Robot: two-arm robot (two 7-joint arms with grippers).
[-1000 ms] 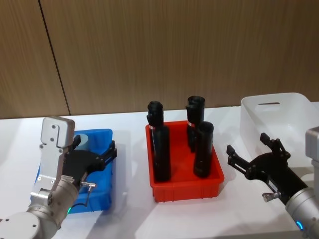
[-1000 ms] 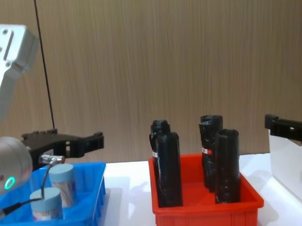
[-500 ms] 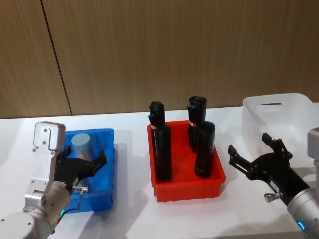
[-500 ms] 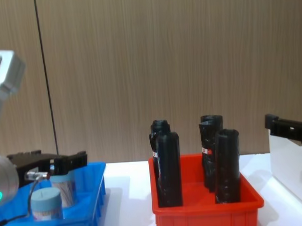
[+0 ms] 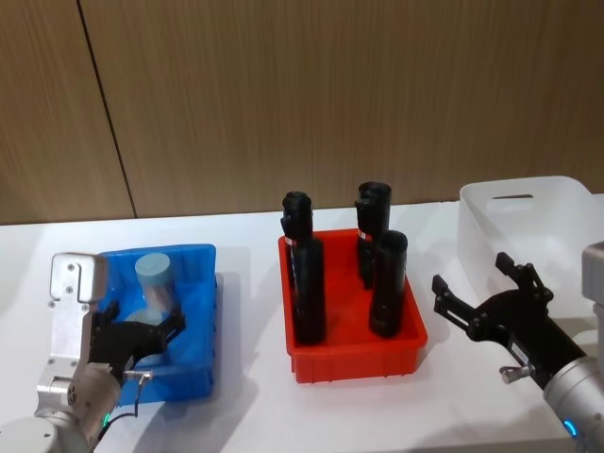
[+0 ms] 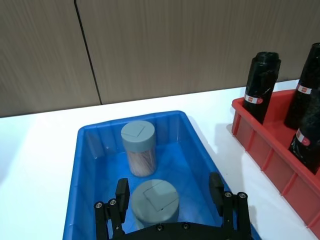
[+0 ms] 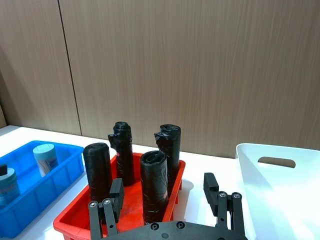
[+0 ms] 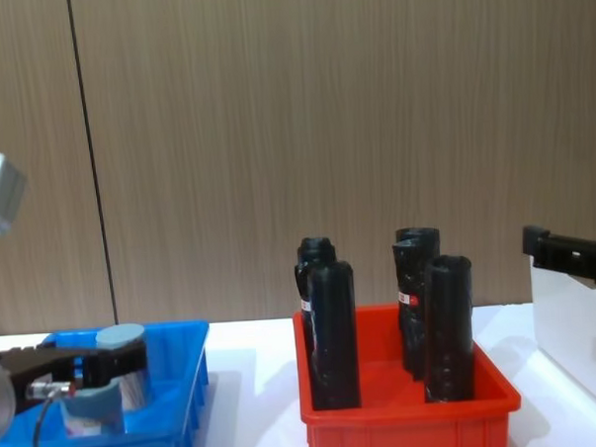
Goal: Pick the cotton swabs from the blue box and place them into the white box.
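Head view: white table [image 5: 250,406] against a wood-panel wall [image 5: 330,94]. Left gripper [image 5: 142,332] sits low inside the blue box [image 5: 204,253]. Right gripper [image 5: 469,272] hangs beside the white box [image 5: 528,201], fingers spread and empty. Left wrist view: fingers [image 6: 122,192] apart, straddling the near cotton swabs [image 6: 155,201]; second jar [image 6: 138,154] just behind it. Chest view: red bin [image 8: 410,414] holding black plastic bag rolls stands between the boxes.

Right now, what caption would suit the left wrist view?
Open left gripper with a finger on either side of the nearer cotton swabs jar in the blue box.
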